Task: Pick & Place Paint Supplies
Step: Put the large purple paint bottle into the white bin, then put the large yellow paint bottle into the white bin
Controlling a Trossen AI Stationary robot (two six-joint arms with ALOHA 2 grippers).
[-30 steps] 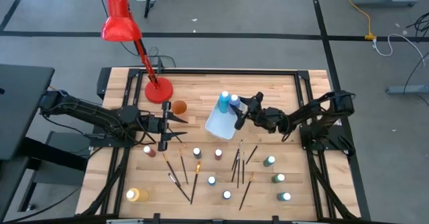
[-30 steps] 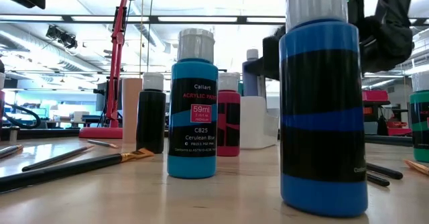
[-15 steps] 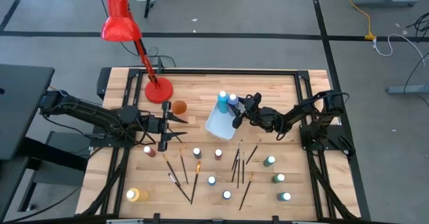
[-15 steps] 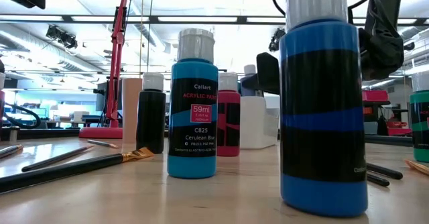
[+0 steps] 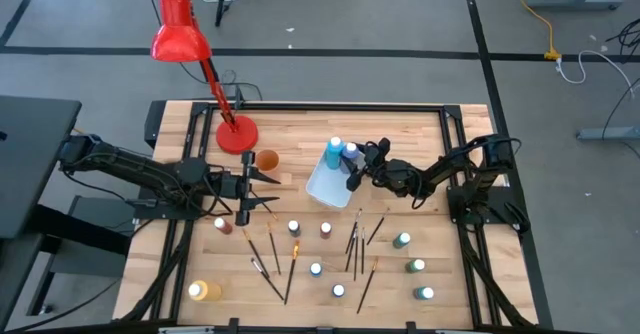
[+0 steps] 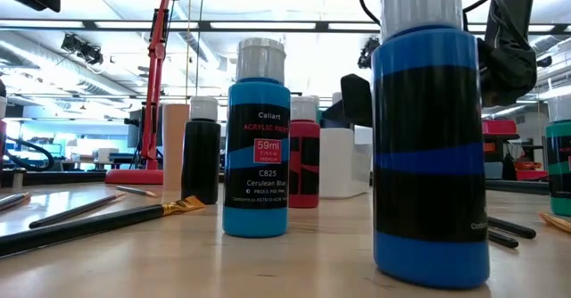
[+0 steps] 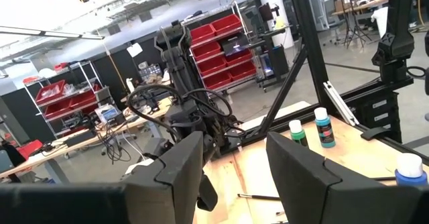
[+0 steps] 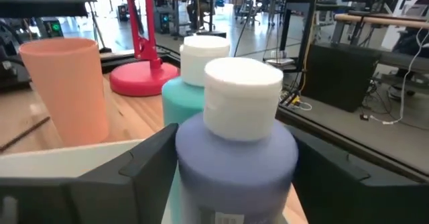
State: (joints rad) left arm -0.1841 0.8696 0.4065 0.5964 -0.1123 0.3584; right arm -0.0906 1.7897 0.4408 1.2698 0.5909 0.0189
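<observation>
— We are seeing the right claw point(image 5: 352, 169) hovering over the white bin point(image 5: 322, 188), fingers opening around the purple-blue bottle point(image 8: 236, 158) beside the teal bottle point(image 5: 334, 153).

— And the left claw point(image 5: 243, 187) is waiting open and empty above the tabletop point(image 5: 300, 124), while the loose bottles point(image 5: 315, 270) and brushes point(image 5: 356, 244) are lying along the near side.
</observation>
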